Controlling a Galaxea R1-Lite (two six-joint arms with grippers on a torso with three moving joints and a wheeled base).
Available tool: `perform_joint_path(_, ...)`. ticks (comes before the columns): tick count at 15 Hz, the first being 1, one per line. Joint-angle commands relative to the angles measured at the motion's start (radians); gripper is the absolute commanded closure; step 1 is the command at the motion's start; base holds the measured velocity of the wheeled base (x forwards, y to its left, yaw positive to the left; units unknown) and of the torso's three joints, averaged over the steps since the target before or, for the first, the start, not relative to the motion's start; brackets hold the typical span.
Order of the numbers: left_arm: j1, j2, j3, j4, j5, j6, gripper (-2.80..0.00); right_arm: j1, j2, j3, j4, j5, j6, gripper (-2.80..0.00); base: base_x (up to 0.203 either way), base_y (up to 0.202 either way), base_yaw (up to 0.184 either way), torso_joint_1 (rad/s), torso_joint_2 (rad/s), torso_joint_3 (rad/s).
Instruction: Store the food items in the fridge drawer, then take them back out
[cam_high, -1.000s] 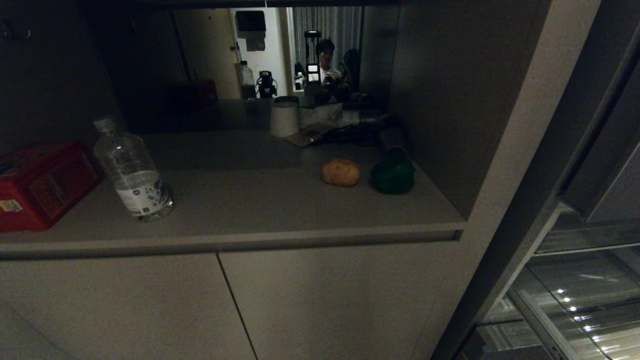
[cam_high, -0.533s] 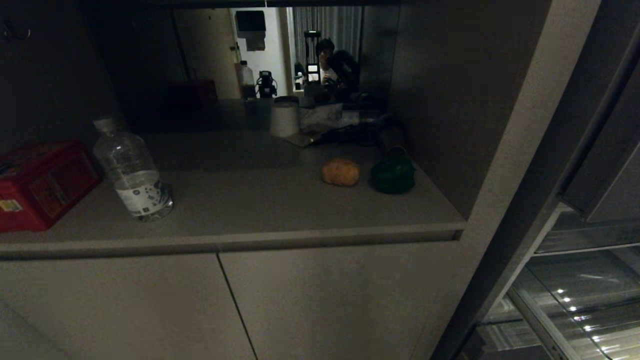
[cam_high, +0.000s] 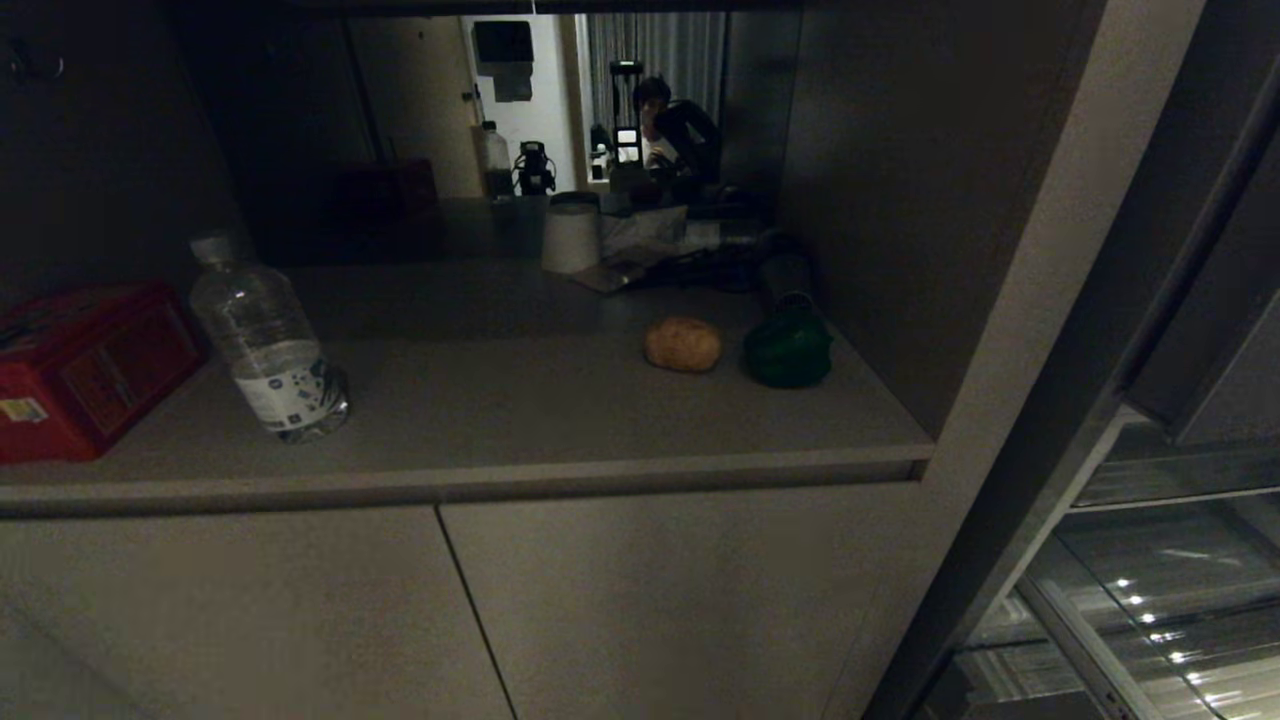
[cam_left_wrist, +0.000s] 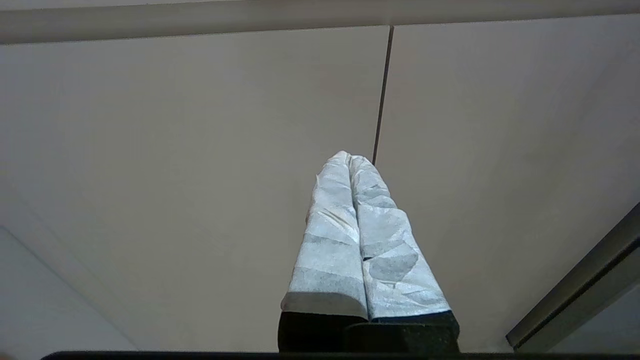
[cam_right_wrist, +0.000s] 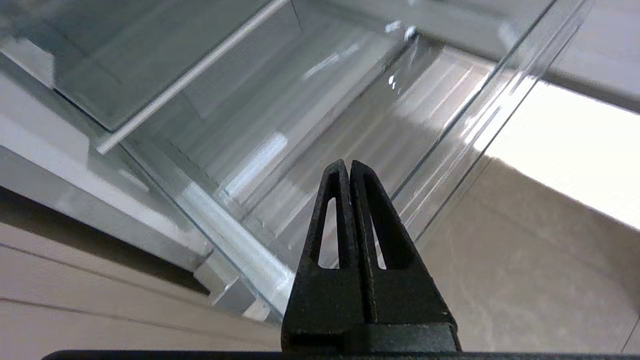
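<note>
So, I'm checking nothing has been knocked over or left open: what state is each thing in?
potato: on the counter
bell pepper: beside it, on the counter
water bottle: upright, capped
cabinet doors: shut
left gripper: shut, empty
right gripper: shut, empty
fridge drawer: empty

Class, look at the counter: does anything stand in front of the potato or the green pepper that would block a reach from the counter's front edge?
Nothing visible does. The potato and pepper sit behind bare counter; the bottle stands far left.
</note>
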Motion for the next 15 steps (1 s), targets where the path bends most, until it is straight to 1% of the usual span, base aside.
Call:
perform_joint_path(1,-0.001,0.001,0.0,0.0,0.0,0.0,0.0,-0.002,0.039,0.008,-0.002,0.008,-0.001,0.0,0.0,0.0,0.0,0.0,0.0,0.0)
perform_joint_path(3,0.001,0.001,0.0,0.0,0.0,0.0,0.0,-0.002,0.043,0.012,-0.002,0.03,-0.003,0.0,0.006,0.001,-0.085,0.0,0.0,0.003)
perform_joint_path(6,-0.001,0.001,0.0,0.0,0.0,0.0,0.0,-0.002,0.054,0.019,-0.002,0.04,-0.027,0.0,0.001,0.007,-0.179,0.004,0.0,0.004)
perform_joint_path(9,0.0,0.001,0.0,0.0,0.0,0.0,0.0,-0.001,0.109,0.023,-0.002,0.049,-0.053,0.0,-0.001,0.007,-0.175,0.008,0.0,0.003)
perform_joint_path(10,0.001,0.001,0.0,0.0,0.0,0.0,0.0,0.0,0.144,0.022,-0.003,0.053,-0.066,0.0,-0.001,0.008,-0.176,0.002,0.0,0.002)
perform_joint_path(12,-0.001,0.001,0.0,0.0,0.0,0.0,0.0,0.008,0.24,0.018,-0.004,0.079,-0.129,0.0,0.002,0.007,-0.169,0.008,0.0,0.002)
perform_joint_path(13,0.0,0.001,0.0,0.0,0.0,0.0,0.0,0.025,0.291,0.015,-0.004,0.096,-0.161,0.0,0.0,0.009,-0.148,0.009,0.0,0.005)
perform_joint_path(14,0.0,0.001,0.0,0.0,0.0,0.0,0.0,0.066,0.345,0.009,-0.004,0.108,-0.182,0.0,-0.002,0.0,-0.101,0.0,0.0,0.0)
perform_joint_path(15,0.0,0.001,0.0,0.0,0.0,0.0,0.0,0.134,0.392,-0.001,-0.004,0.115,-0.192,0.0,-0.002,0.002,-0.055,0.002,0.0,-0.001)
